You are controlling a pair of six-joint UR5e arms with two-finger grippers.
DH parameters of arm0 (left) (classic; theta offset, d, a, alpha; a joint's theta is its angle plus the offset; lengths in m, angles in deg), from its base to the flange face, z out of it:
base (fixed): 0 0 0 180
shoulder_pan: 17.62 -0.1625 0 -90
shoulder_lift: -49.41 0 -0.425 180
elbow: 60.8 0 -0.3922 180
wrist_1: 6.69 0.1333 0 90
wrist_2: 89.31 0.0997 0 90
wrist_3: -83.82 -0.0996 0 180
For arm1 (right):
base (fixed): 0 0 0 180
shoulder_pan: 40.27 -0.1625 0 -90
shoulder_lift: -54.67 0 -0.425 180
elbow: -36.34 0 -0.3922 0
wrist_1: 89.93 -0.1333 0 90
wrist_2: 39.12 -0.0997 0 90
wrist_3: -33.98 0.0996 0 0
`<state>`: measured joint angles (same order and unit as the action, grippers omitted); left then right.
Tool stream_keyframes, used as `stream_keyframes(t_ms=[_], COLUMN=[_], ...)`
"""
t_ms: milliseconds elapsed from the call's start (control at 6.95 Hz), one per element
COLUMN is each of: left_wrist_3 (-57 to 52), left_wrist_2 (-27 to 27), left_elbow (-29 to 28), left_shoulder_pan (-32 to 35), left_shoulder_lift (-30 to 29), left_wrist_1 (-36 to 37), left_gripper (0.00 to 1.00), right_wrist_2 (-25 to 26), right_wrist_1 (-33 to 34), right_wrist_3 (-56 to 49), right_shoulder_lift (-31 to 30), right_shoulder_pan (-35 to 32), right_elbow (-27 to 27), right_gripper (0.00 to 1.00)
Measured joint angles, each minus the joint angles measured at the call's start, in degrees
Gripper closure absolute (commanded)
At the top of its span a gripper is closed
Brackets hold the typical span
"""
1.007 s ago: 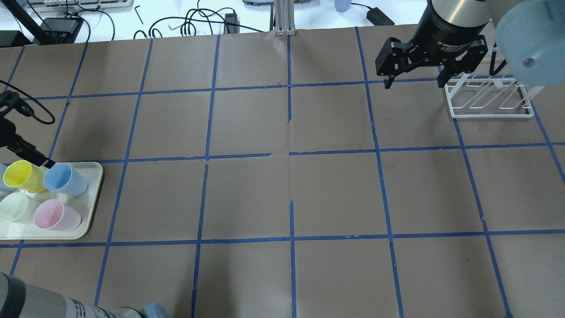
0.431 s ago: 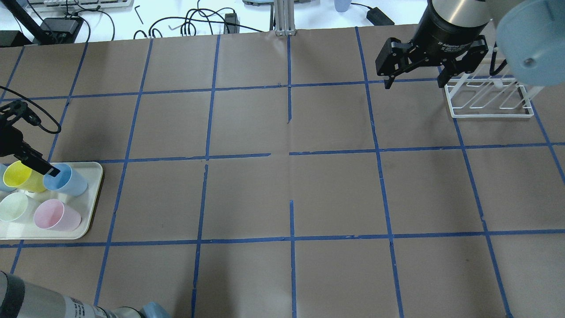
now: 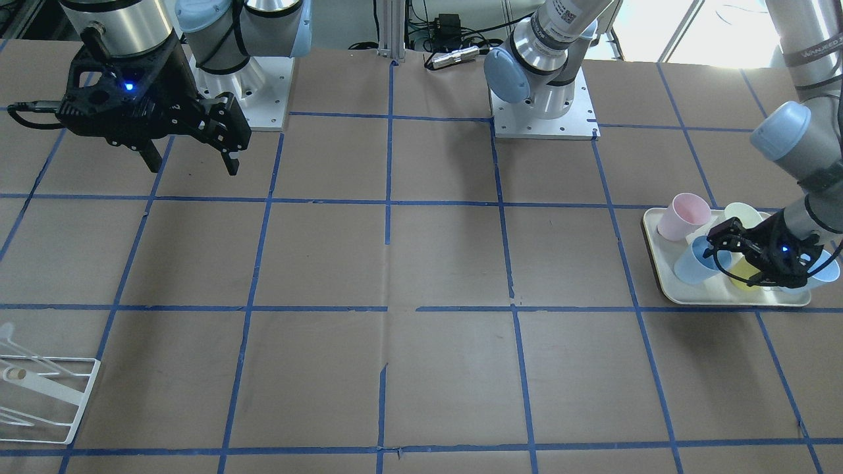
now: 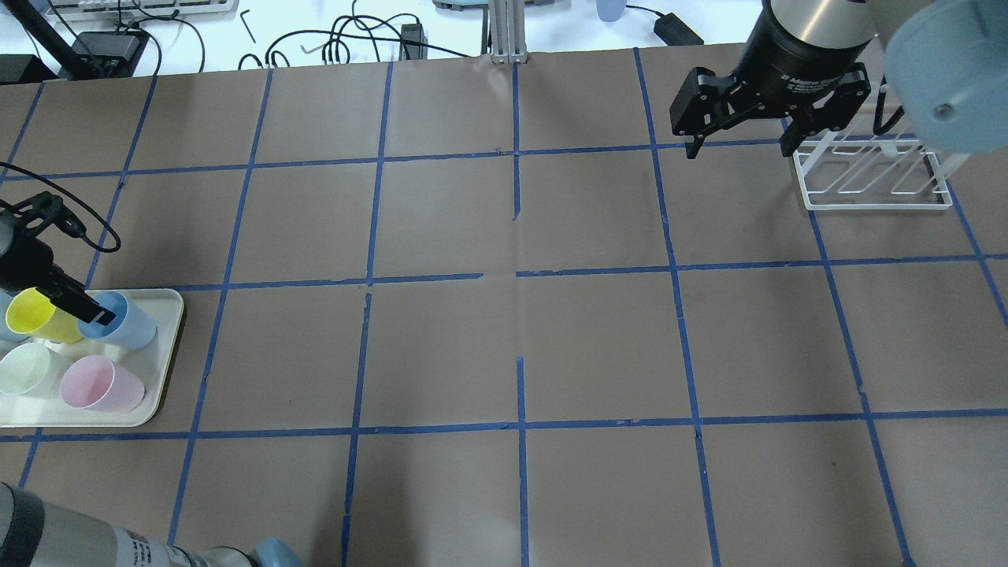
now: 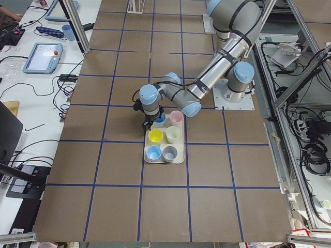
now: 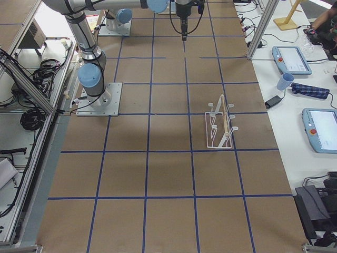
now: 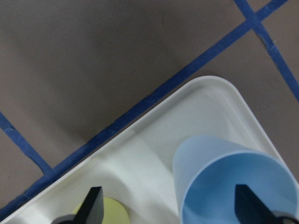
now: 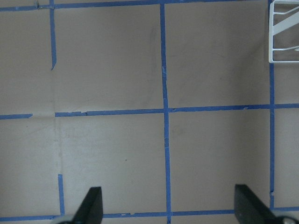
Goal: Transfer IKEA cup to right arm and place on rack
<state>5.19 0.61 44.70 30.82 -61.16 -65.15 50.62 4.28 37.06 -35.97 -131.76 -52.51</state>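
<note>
The IKEA cup (image 4: 130, 324) is a pale blue tumbler standing at the tray's far right corner; it also shows in the front view (image 3: 690, 264) and the left wrist view (image 7: 219, 168). My left gripper (image 4: 75, 307) is open and low over it. One finger is inside the cup's mouth, the other outside over the yellow cup (image 4: 30, 313), so the cup's wall lies between the jaws. A second pale blue cup (image 3: 826, 270) stands to its left, past the yellow cup. My right gripper (image 4: 739, 146) is open and empty, hanging in the air beside the white wire rack (image 4: 870, 179).
The cream tray (image 4: 164, 370) also holds a pink cup (image 4: 98, 383) and a pale green cup (image 4: 27, 368), packed close together. The rack stands at the table's far right. Brown paper with blue tape lines covers the table between the arms.
My left gripper has moved down and towards the tray, and one finger now sits in the blue cup's mouth. The right arm has not moved.
</note>
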Motion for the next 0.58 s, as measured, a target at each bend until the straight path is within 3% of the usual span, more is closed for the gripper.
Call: stream_keyframes(t_ms=[144,575], left_wrist_3=[-0.1,-0.1], left_wrist_2=[0.5,0.9], left_elbow=[0.9,1.6], left_shoulder_pan=[0.0,0.3], left_shoulder_lift=[0.2,1.1], left_wrist_1=[1.0,1.3], left_gripper=[0.36,0.59], right_wrist_2=[0.0,0.0], right_wrist_1=[0.0,0.0], right_wrist_3=[0.0,0.0], right_shoulder_lift=[0.0,0.0], right_shoulder_pan=[0.0,0.0], right_elbow=[0.0,0.0], right_gripper=[0.0,0.0])
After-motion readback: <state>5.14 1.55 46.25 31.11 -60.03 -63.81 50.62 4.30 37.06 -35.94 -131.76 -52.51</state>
